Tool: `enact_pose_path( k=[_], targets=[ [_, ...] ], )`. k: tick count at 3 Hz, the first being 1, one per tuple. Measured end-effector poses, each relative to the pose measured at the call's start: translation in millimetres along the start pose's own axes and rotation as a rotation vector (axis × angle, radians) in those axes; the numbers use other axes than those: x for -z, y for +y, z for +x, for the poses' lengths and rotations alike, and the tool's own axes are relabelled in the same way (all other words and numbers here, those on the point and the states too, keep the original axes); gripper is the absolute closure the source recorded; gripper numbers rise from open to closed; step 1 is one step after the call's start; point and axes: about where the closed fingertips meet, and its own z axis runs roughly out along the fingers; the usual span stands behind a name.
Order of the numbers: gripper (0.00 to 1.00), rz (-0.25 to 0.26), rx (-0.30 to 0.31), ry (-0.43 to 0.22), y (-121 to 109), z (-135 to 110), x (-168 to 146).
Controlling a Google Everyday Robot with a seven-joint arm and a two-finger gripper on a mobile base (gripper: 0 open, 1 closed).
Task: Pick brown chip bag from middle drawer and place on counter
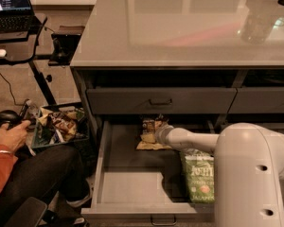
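Orange-sleeved human hand (12, 134) at lower left, beside a dark tray of mixed snack packets (57, 126), well apart from the work. Moving right: wide, shallow dark-grey middle drawer (128, 186) standing open, lower centre. At its back, crinkly brown chip bag with tan bands (148, 144), and the robot's pale grey gripper (156, 130) right on its upper end. Clamped or open? Cannot tell. Best to confirm a firm pinch, lift straight up, clear the closed grey drawer front (161, 100) above, skip the green crisp bag (198, 174) at lower right, then swing to the glossy light-grey counter (227, 27) across the upper frame.
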Motion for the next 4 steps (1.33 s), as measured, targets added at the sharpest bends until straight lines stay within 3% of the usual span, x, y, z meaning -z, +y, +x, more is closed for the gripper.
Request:
enact_pose_path(
  k=[2,3,4],
  targets=[
    [0.89,0.0,0.0,0.0,0.1,0.0,0.0],
    [1.0,0.0,0.0,0.0,0.1,0.0,-0.1],
    [1.0,0.0,0.0,0.0,0.1,-0.1,0.1]
  ],
)
